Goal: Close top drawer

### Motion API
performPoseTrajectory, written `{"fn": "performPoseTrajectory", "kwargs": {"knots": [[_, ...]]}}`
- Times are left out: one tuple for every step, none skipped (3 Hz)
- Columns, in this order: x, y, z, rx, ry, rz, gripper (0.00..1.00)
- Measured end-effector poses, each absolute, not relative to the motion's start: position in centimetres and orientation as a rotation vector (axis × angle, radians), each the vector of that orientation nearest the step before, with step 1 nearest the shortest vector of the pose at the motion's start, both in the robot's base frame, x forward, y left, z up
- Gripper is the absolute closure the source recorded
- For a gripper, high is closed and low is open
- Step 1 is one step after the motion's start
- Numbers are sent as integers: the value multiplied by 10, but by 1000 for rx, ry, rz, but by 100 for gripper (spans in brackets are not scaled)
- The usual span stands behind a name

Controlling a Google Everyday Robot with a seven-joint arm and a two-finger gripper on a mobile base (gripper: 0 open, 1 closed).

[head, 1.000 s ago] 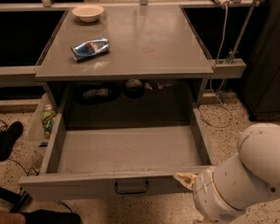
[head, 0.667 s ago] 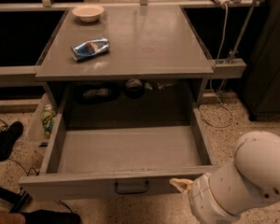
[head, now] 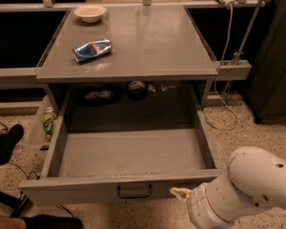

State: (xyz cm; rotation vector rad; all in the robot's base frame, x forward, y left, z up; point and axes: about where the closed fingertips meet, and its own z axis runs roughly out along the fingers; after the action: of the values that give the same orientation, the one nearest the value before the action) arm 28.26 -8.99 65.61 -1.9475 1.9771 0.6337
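Gaping, boxy grey top drawer (head: 129, 154) sits beside hand (head: 180, 193).

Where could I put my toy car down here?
The wide grey metal top drawer is bare inside except for a few things at its shadowed back. The grey tabletop is free right of the crushed blue can and white bowl. The robot's hand crowds the drawer's front right.

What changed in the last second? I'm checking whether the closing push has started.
The gripper and its arm slid slightly left and lower in the picture, beside the top drawer front, right of its handle. Nothing was grasped or released. The drawer stays pulled out; the can and bowl have not moved.
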Motion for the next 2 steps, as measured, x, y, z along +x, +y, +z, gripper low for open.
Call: {"fn": "performPoseTrajectory", "kwargs": {"knots": [[297,-94,636,-1941,1993,623,0],[319,-92,621,-1949,1997,607,0]]}}
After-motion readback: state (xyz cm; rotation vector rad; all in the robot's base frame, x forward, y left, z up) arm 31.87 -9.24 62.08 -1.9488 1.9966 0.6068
